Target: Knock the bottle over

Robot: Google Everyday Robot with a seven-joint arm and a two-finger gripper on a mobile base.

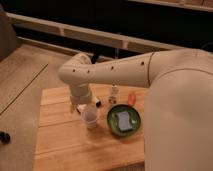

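Camera view: I see the gripper (84,106) well above the wooden table (60,145), right behind the cup (90,118); can't make out whether it's spread or closed. Bottle (114,93) stands upright behind the green bowl (109,122), right of the gripper and apart from it. Orange object (132,98) near the bottle's right

Pale cup (90,117) beside green bowl (110,124) holding blue sponge (123,120); orange object (131,98) behind bowl.
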